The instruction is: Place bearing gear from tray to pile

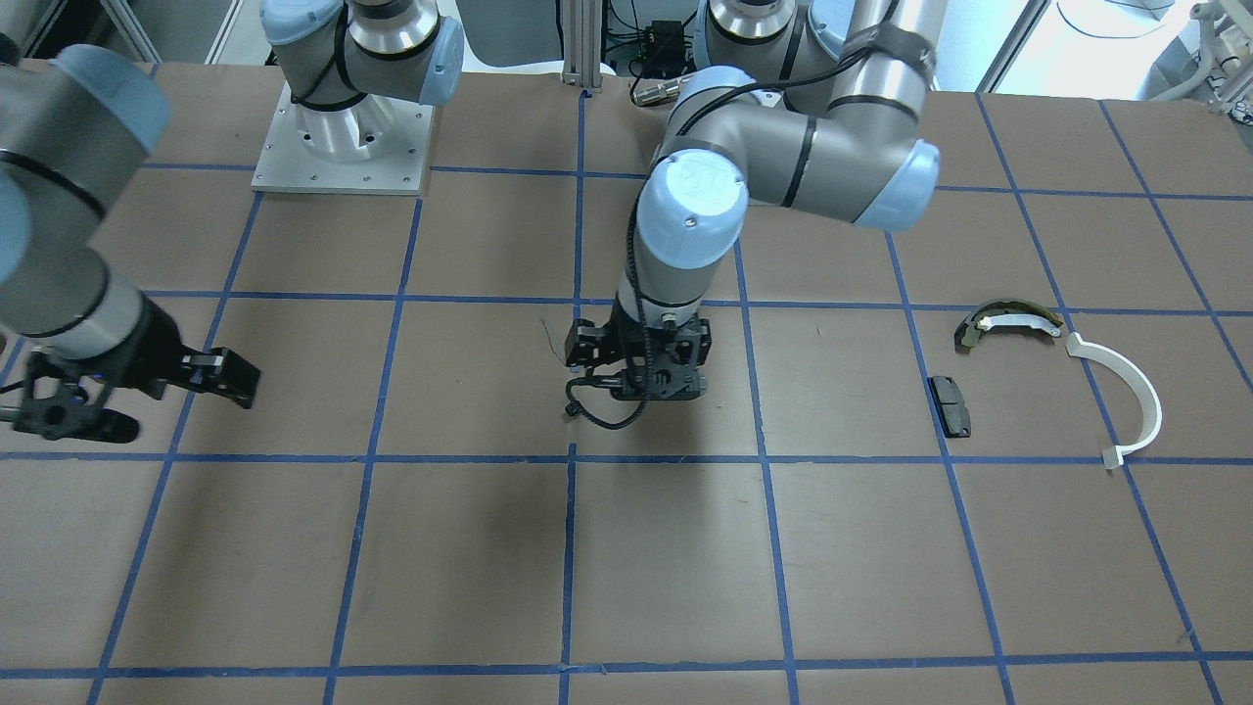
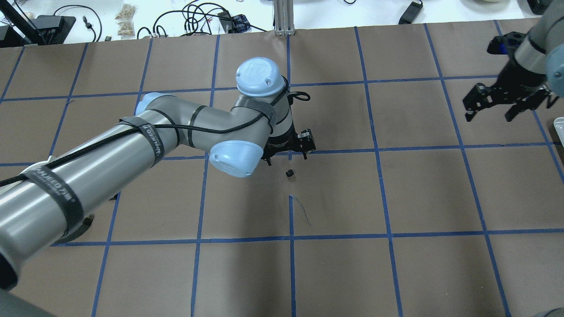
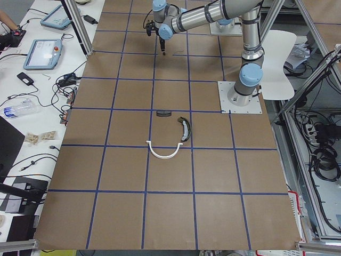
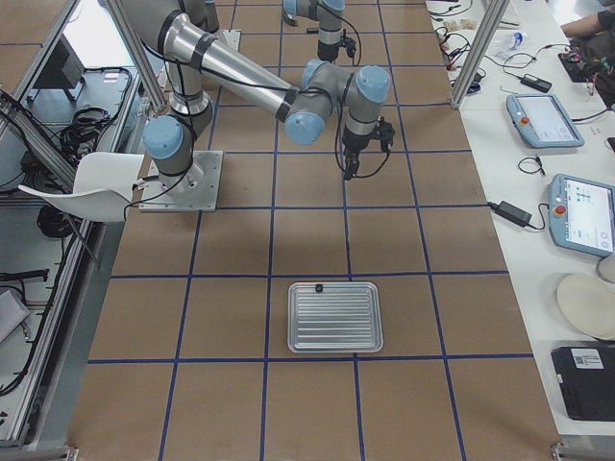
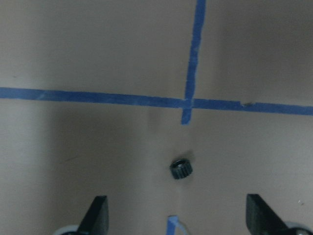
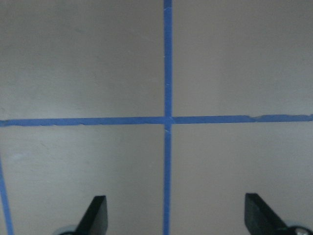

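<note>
- Bearing gear (image 5: pixel 181 169): small, black, toothed rim. It lies loose on the brown table (image 1: pixel 489 568), just below a crossing of blue tape lines (image 5: pixel 188 103), near the table's middle.
- Left gripper (image 5: pixel 177 199): hangs above the gear, pointing down, fingers (image 5: pixel 98 215) spread wide. It has hold of nothing. In the left wrist view the gear sits ahead of the fingertips, between their lines, and touches neither.
- Left arm (image 2: pixel 132 145): reaches in low across the table, with its elbow bent over the centre squares.
- Right gripper (image 2: pixel 490 113): off toward the robot's right end and well apart from the gear. Its jaws are wide apart and empty. Its wrist view shows only bare paper and a tape crossing below.
- Pile: three parts at the robot's left end, well apart from the gear.
  - White half-ring strip (image 1: pixel 1126 392), outermost.
  - Olive-and-white curved shoe (image 1: pixel 1008 321), with one end just beside the ring's upper end.
  - Small black pad (image 1: pixel 950 404), lying flat on the side nearer the centre, apart from the other two.
- Tray (image 4: pixel 334 331): ribbed metal, at the table's opposite end beyond the right gripper.
- Small dark item (image 4: pixel 318 287): sits at the tray's far rim. It may be another gear, but it is too small to tell.
</note>
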